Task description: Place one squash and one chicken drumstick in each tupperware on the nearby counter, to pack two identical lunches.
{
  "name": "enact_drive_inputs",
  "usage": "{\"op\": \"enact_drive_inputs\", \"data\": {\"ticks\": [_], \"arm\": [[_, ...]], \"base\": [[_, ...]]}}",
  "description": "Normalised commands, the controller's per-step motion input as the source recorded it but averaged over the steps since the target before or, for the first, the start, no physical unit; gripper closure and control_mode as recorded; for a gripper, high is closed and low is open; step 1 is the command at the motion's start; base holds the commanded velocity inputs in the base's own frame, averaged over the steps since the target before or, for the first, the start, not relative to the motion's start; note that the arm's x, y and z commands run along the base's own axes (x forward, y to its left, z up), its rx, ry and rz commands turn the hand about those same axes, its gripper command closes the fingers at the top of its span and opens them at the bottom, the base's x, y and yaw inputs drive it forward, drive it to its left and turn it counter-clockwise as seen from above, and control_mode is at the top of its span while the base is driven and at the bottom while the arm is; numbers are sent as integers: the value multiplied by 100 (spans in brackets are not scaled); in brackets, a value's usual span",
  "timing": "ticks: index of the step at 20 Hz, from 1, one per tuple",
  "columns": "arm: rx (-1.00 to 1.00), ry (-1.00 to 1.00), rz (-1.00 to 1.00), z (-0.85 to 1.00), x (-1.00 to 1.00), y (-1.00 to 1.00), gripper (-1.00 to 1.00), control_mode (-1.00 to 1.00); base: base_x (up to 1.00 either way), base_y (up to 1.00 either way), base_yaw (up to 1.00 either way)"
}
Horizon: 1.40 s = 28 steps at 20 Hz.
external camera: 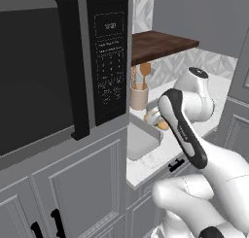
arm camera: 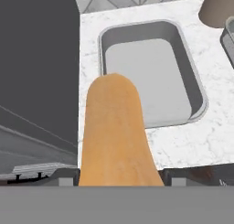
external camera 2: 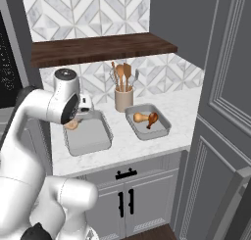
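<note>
Your pincer (arm camera: 119,175) is carrying the elongated squash (arm camera: 117,136) over the left tupperware (arm camera: 148,72).

In the left base view, your arm is reaching past the microwave (external camera: 58,72) toward the counter (external camera: 155,159), with an orange piece (external camera: 163,126) showing beside the near tray (external camera: 141,140). In the right base view, you are hovering over the left tupperware (external camera 2: 88,136); a squash and a drumstick are lying in the right tupperware (external camera 2: 148,122), near the utensil cup (external camera 2: 124,98). In the hand view, the squash is sitting clamped between the fingers, above the tray's near rim.
</note>
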Motion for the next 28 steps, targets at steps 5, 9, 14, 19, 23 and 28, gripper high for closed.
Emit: {"op": "enact_drive_inputs", "data": {"ticks": [5, 9, 14, 19, 23, 28], "arm": [[-2, 6, 8, -50, 73, 6, 100, -100], [0, 6, 14, -52, 61, 0, 100, -100], [0, 9, 15, -52, 65, 0, 100, -100], [-2, 2, -2, -40, 41, -4, 100, -100], [0, 0, -14, -46, 23, 0, 100, -100], [0, -1, -18, -53, 34, 4, 100, -100]], "base": [[0, 0, 0], [0, 0, 0], [0, 0, 0], [0, 0, 0], [0, 0, 0], [0, 0, 0]]}}
